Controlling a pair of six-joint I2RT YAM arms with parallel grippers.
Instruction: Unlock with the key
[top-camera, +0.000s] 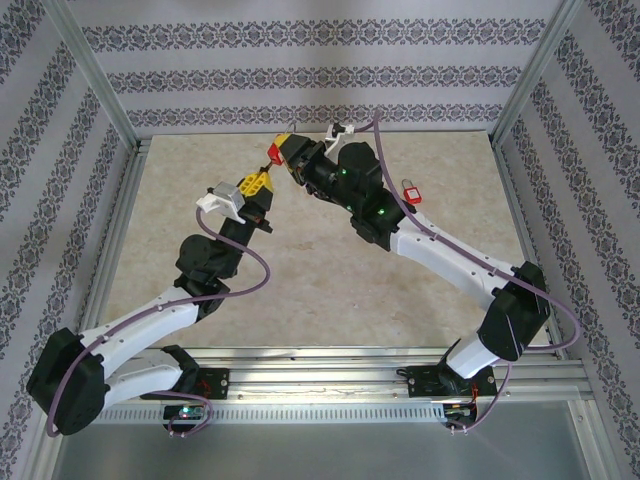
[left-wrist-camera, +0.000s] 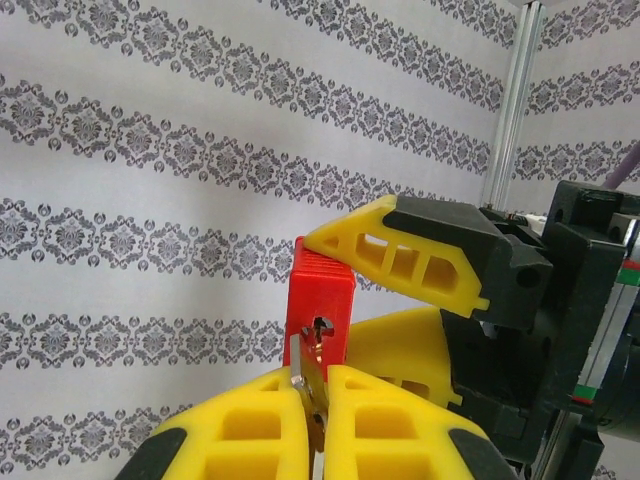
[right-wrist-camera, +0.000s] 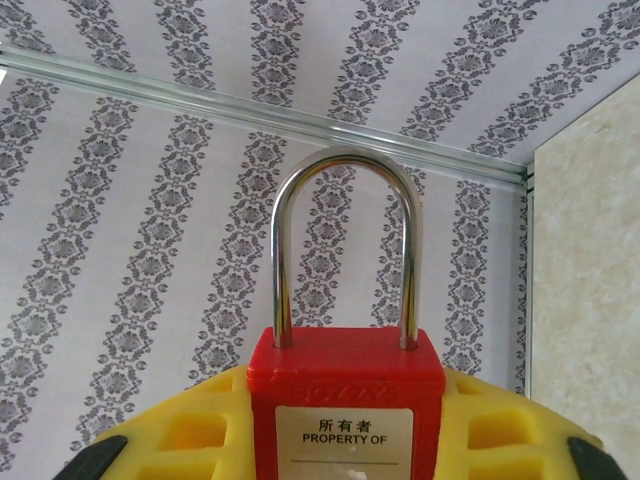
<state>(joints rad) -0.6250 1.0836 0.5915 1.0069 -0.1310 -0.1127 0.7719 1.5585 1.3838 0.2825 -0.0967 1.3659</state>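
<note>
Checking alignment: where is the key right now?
In the left wrist view, the key is pinched in the left gripper at bottom centre, its tip at the keyhole of the red padlock that the right gripper holds.

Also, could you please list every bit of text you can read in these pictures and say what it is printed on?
"所有者": white label on the red padlock.
"PROPERTY OF": same label, the line below.
Raised lettering on the red body above the label: too faint to read.
Label of the second padlock, top view: too small to read.
</note>
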